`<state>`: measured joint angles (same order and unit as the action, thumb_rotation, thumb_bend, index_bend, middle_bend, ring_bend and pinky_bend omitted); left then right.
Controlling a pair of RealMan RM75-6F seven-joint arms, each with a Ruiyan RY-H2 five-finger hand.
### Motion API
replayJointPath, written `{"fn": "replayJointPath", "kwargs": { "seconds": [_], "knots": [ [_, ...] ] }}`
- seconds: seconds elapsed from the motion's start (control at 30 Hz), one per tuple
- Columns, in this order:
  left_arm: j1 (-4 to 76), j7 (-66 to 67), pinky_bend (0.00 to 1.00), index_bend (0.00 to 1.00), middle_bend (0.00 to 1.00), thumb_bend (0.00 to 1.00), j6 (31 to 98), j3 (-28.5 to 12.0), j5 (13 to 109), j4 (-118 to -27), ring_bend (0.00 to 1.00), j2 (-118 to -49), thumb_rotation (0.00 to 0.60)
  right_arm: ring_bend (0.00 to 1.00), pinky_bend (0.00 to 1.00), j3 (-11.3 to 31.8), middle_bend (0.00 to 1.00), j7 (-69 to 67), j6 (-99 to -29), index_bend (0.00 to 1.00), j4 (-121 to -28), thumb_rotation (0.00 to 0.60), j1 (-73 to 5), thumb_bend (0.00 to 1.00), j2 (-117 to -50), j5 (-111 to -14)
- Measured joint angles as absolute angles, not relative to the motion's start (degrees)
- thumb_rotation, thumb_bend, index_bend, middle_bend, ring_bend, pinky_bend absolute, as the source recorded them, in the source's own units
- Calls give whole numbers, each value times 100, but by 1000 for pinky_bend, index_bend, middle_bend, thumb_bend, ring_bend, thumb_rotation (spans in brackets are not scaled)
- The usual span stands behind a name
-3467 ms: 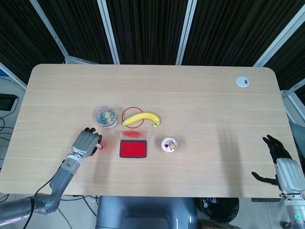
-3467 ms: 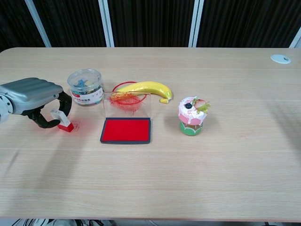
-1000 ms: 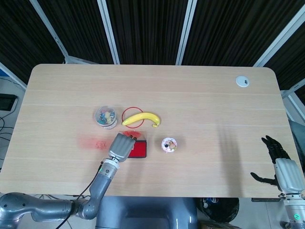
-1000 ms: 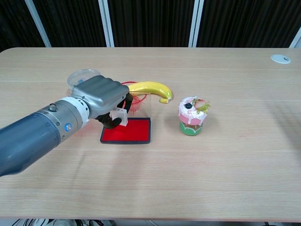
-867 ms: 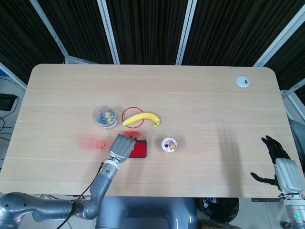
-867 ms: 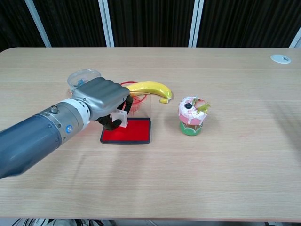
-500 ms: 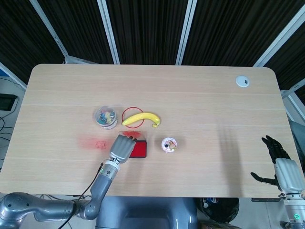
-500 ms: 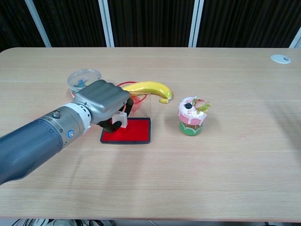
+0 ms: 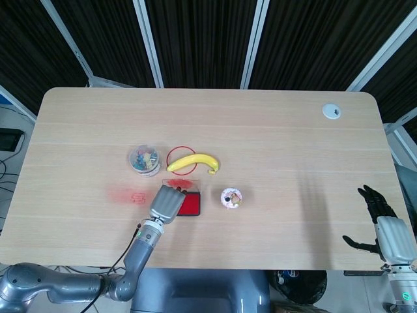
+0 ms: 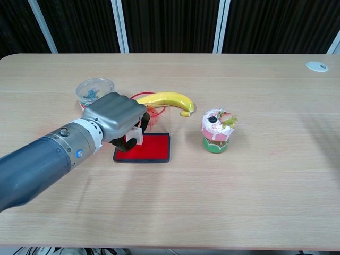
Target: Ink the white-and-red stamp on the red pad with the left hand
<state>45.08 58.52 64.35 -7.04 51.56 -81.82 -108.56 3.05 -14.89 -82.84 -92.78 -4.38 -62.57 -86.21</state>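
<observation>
Stamp: white-bodied, red-based block stamp (image 10: 137, 135) sits clamped in my left hand (image 10: 114, 118) — thumb below, the other fingers curled over the top. It is over the left part of the red ink pad; I cannot tell from either view whether its face is touching the ink.

Pad: flat red ink pad in its dark tray (image 10: 150, 148) lies on the pale wooden bench (image 10: 255, 175), with a clear hinged lid standing open at its far edge.

Right hand: my right hand (image 9: 381, 225) hangs off the bench's near right corner, fingers spread, holding nothing.

Risk – tilt: only a corner of the stamp shows under my fingers, so I judge it could land on an edge and ink unevenly.

Risk – drag: pressing with any sideways push could slide the light pad toward the small pink-frosted toy cupcake in a green cup (image 10: 217, 130), or knock the lid shut.

Risk – neighbours: the yellow banana (image 10: 166, 100) on its thin red wire ring (image 10: 139, 97) and the clear round tub of coloured clips (image 10: 94, 91) are just behind my hand — a careless lift could sweep them.

Change: three and a half seconds back my left hand was out to the left of the pad, with the stamp on the bench by a red smudge (image 9: 133, 195); it has since carried the stamp over the pad. In the last second it has barely shifted. My right hand has stayed put.
</observation>
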Motion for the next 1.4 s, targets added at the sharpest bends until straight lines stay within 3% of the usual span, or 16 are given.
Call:
{"fn": "replayJointPath", "kwargs": {
  "seconds": [0.43, 1.4],
  "knots": [
    [4584, 5863, 701, 731, 751, 570, 6550, -818, 5244, -8498, 618, -10712, 600, 0, 177, 302, 0, -1489, -8294, 0, -9281, 600, -434, 156, -6258, -8630],
    [4505, 5904, 701, 731, 752, 570, 6534, -492, 5158, -8299, 619, -10797, 600, 0, 177, 300, 0, -1502, -8289, 0, -9284, 600, -434, 157, -6252, -8631]
  ]
}}
